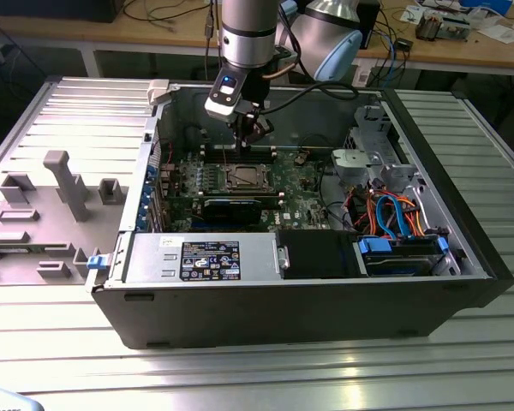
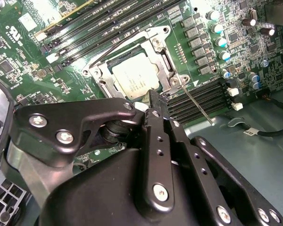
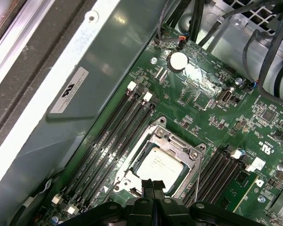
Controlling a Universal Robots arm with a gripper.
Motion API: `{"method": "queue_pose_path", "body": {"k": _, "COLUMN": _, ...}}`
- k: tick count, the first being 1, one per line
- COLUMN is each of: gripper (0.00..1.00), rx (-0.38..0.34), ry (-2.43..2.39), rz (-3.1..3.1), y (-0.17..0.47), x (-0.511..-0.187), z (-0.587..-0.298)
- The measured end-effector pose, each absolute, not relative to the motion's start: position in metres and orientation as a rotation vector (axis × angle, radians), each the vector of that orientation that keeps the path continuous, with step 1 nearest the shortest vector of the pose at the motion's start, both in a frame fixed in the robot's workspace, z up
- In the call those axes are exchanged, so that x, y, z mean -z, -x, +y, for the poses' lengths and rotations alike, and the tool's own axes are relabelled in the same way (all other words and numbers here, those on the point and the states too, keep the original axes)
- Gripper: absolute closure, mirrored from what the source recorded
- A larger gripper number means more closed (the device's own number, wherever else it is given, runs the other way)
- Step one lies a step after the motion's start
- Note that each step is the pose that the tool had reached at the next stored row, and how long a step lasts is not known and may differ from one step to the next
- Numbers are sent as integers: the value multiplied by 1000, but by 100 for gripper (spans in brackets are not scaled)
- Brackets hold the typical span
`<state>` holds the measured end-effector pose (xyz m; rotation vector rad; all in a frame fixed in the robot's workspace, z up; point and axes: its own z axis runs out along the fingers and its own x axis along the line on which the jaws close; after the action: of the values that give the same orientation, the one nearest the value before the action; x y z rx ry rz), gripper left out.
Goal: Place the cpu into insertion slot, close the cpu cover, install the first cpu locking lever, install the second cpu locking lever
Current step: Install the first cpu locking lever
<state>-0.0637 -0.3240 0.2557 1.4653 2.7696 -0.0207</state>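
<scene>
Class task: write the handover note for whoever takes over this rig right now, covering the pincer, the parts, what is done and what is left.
Pincer: shut, nothing visible in it, its tip at the socket's edge beside the cpu cover.
Parts: the cpu sits in the insertion slot, with the cover down over it.
Done: cpu placed, cover closed.
Left: one locking lever juts out free. Whether the other is latched I cannot tell.

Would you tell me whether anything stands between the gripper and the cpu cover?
Nothing visible does. In the second wrist view the gripper hangs right by the edge of the cpu cover, which lies flat around the cpu.
</scene>
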Motion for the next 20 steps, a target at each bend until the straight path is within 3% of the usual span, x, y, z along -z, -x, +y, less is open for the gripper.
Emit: {"method": "queue_pose_path", "body": {"k": 20, "gripper": 89, "rx": 21, "ry": -1453, "rz": 2776, "y": 64, "x": -256, "z": -324}}
